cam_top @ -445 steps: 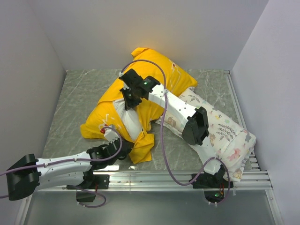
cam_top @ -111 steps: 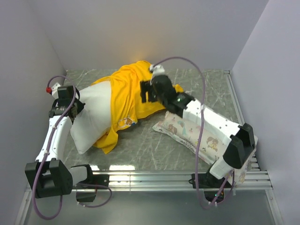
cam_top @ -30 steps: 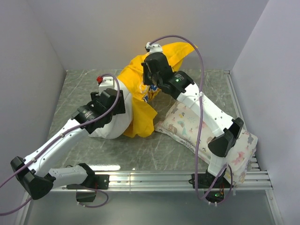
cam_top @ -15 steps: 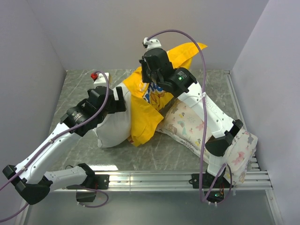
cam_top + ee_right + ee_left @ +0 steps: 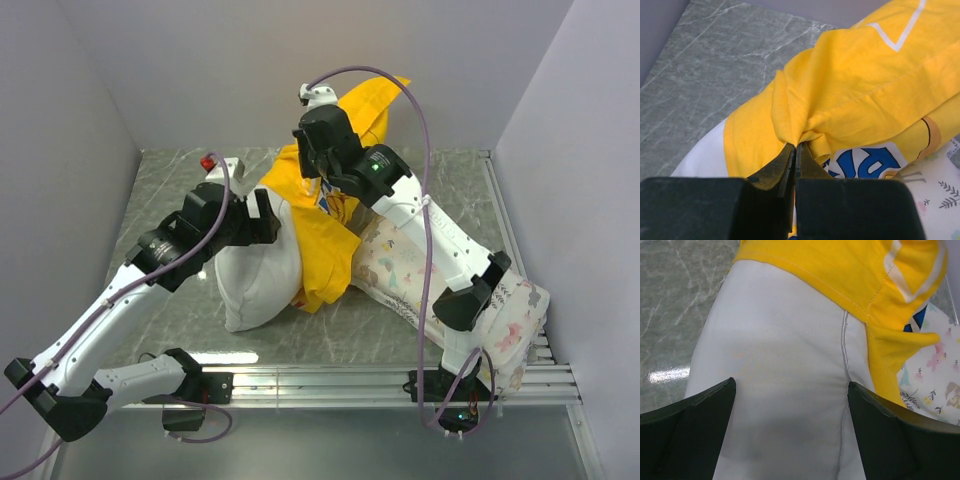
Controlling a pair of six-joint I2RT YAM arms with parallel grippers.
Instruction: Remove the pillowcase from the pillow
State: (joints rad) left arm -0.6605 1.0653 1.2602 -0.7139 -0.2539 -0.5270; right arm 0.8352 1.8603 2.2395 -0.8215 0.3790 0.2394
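Note:
The plain white pillow (image 5: 258,280) rests on the table with its top end still inside the yellow pillowcase (image 5: 330,235). In the left wrist view the pillow (image 5: 785,355) fills the frame, and the pillowcase hem (image 5: 840,275) crosses its upper part. My left gripper (image 5: 262,212) sits over the pillow, its jaws open wide on either side of the white fabric (image 5: 791,385). My right gripper (image 5: 322,172) is raised above it, shut on a bunched fold of the pillowcase (image 5: 805,131), with the fingertips pinched together (image 5: 797,146).
A white pillow printed with pastel figures (image 5: 405,270) lies to the right under the right arm and reaches the near right corner. Grey walls close in the marbled table (image 5: 170,190) on three sides. A metal rail (image 5: 330,378) runs along the near edge.
My left gripper has opened wider over the pillow. More white pillow shows below the yellow hem, and it has sagged toward the near side. The right gripper keeps the pillowcase lifted.

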